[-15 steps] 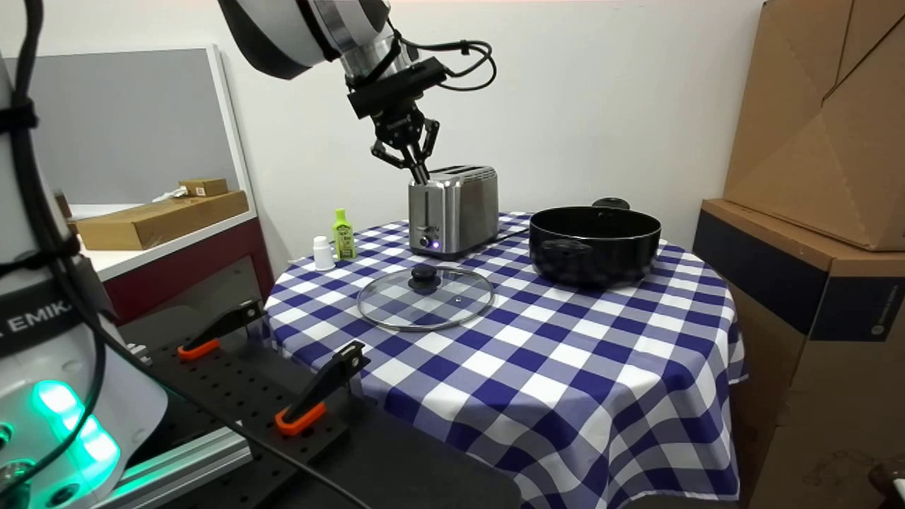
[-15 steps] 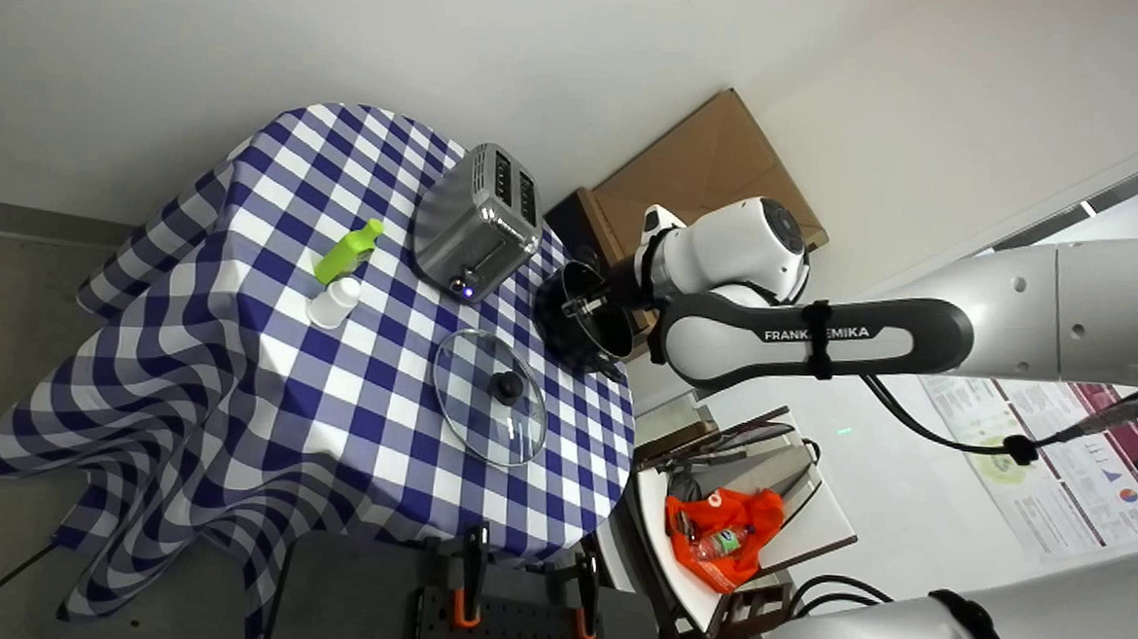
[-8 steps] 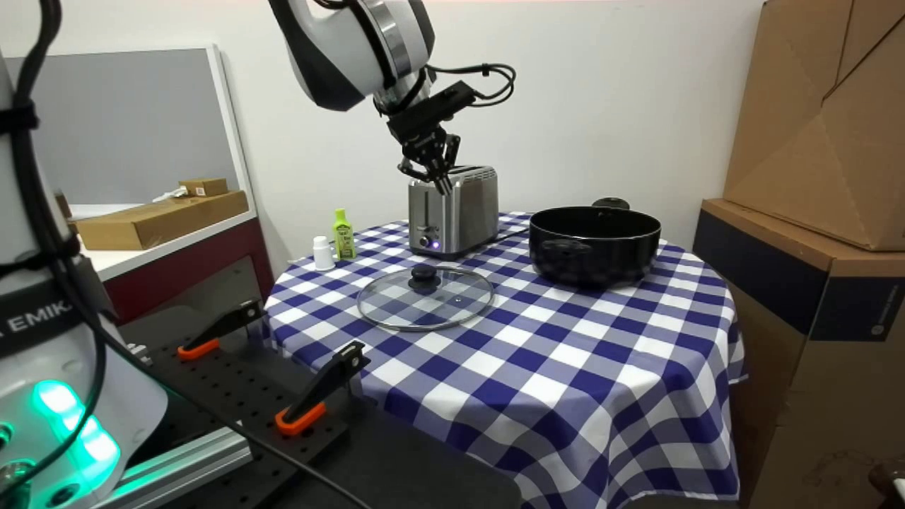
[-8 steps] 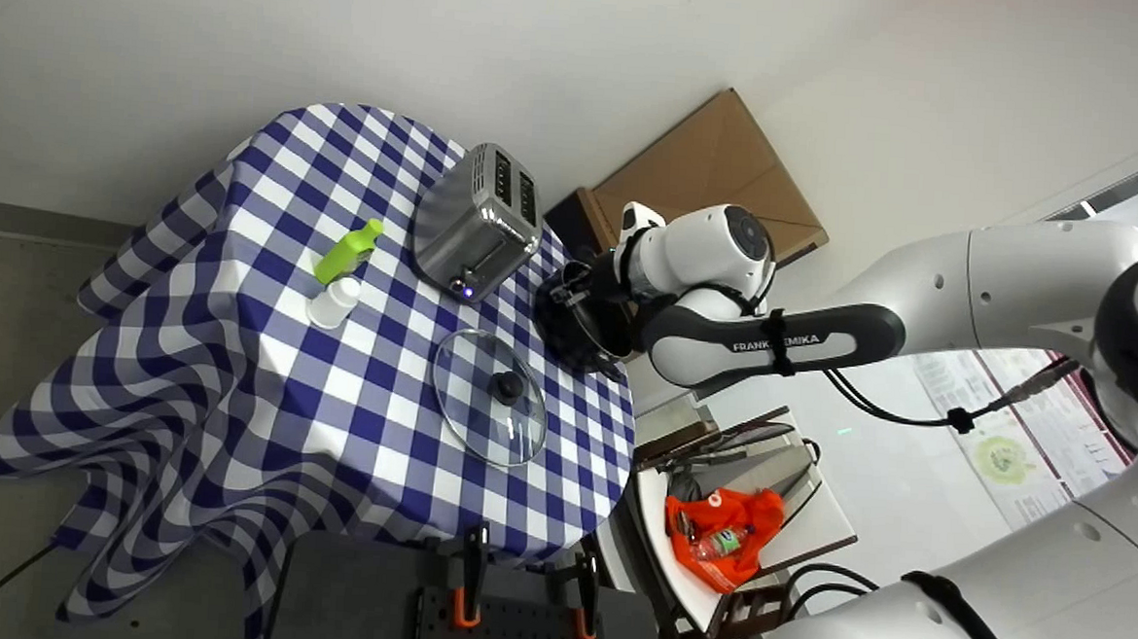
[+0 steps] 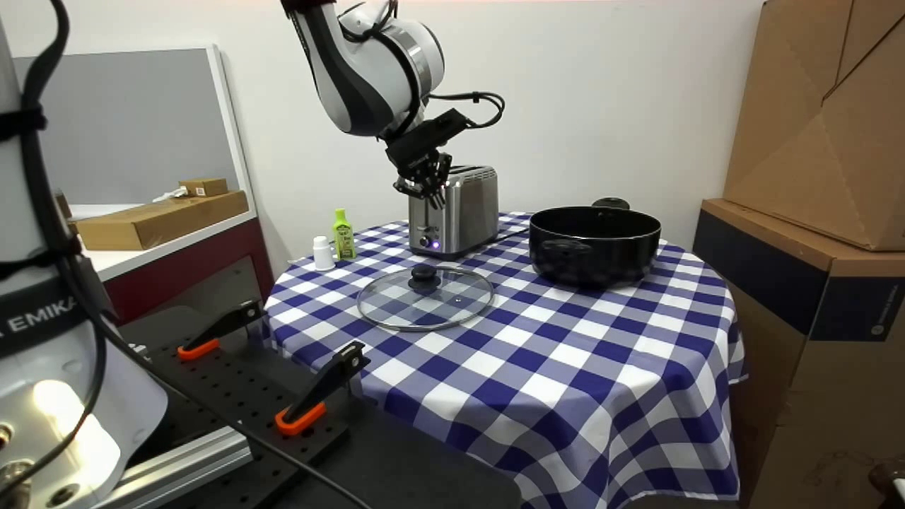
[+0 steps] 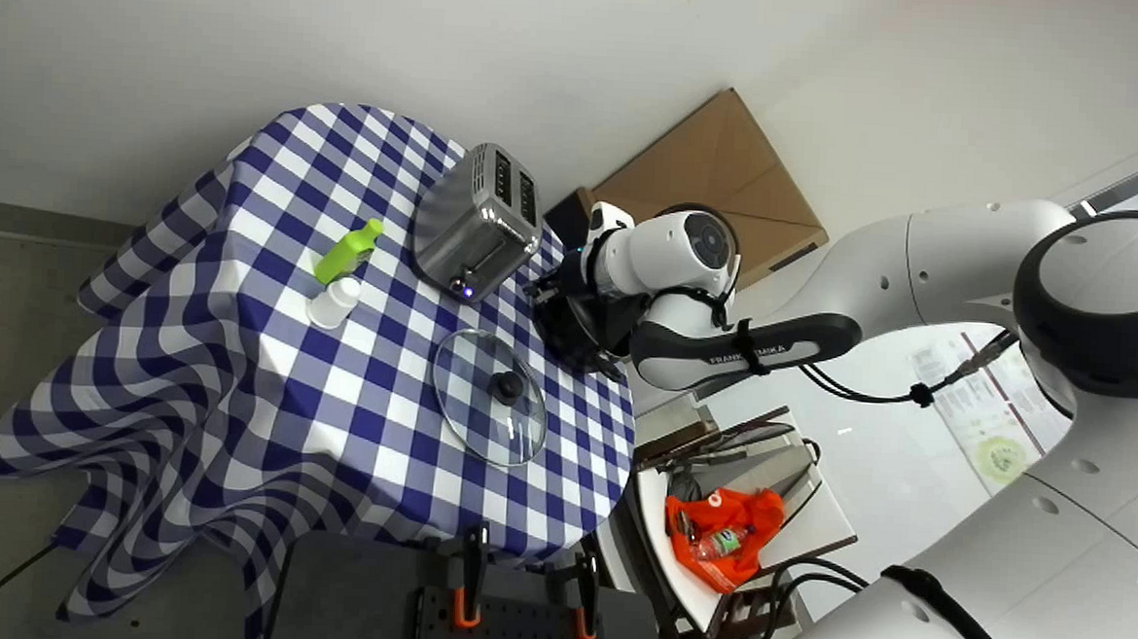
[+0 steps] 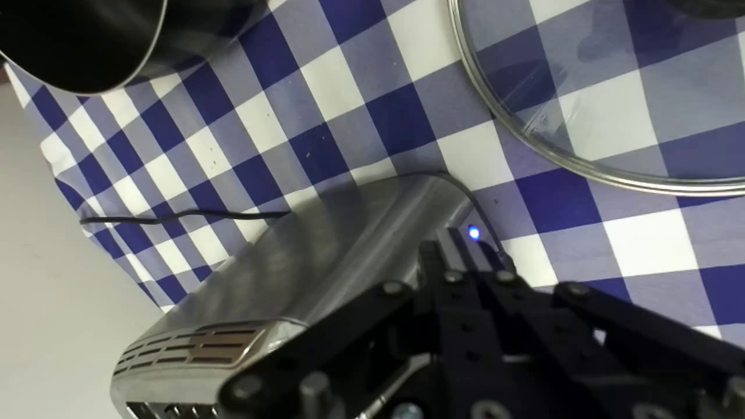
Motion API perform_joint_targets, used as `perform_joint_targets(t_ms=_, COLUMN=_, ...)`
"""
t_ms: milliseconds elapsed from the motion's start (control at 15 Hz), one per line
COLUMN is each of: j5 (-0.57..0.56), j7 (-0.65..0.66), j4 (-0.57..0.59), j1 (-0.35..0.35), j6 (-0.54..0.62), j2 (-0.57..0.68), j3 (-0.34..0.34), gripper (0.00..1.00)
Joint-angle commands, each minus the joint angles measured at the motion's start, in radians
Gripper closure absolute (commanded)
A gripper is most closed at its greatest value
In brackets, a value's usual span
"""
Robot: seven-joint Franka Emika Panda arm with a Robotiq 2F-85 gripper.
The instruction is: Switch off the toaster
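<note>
The silver toaster (image 5: 475, 212) stands on the checkered table; it also shows in an exterior view (image 6: 467, 222) and in the wrist view (image 7: 343, 250). A small blue-violet light glows low on its front panel (image 5: 435, 244), visible in the wrist view (image 7: 474, 233) just past the fingertips. My gripper (image 5: 438, 204) hangs tilted in front of the upper part of that panel, above the light. In the wrist view my gripper (image 7: 458, 235) has its fingers together with nothing between them. Whether the tips touch the toaster cannot be told. The knob is hidden behind the fingers in the wrist view.
A black pot (image 5: 594, 251) stands beside the toaster. A glass lid (image 5: 382, 305) lies in front of it, close to the toaster in the wrist view (image 7: 611, 116). A white bottle (image 5: 323, 254) and green bottle (image 5: 344, 239) stand opposite the pot. A black cord (image 7: 180, 216) trails behind.
My gripper has come down from the toaster's top edge to the front of its panel, moving right then slightly back left. The base light turned from green to white. The toaster has not moved.
</note>
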Motion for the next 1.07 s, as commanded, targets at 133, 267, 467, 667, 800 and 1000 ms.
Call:
perform_joint_targets(t_ms=133, j5=-0.238, j7=0.315, j4=0.143, j1=0.083, j6=0.026, j2=0.103, j3=-0.047, gripper=1.00)
perform_joint_targets(t_ms=267, j5=-0.329, j7=0.419, j4=0.172, j1=0.087, j6=0.018, j2=0.128, j3=-0.035, gripper=1.00)
perform_joint_targets(t_ms=467, j5=-0.465, j7=0.559, j4=0.202, j1=0.078, j6=0.000, j2=0.160, j3=-0.003, gripper=1.00)
perform_joint_targets(t_ms=667, j5=-0.581, j7=0.672, j4=0.220, j1=0.056, j6=-0.022, j2=0.188, j3=0.039, gripper=1.00)
perform_joint_targets(t_ms=800, j5=-0.652, j7=0.739, j4=0.233, j1=0.038, j6=-0.038, j2=0.207, j3=0.067, gripper=1.00)
perform_joint_targets(t_ms=1000, j5=-0.743, j7=0.824, j4=0.243, j1=0.010, j6=-0.075, j2=0.232, j3=0.105, gripper=1.00)
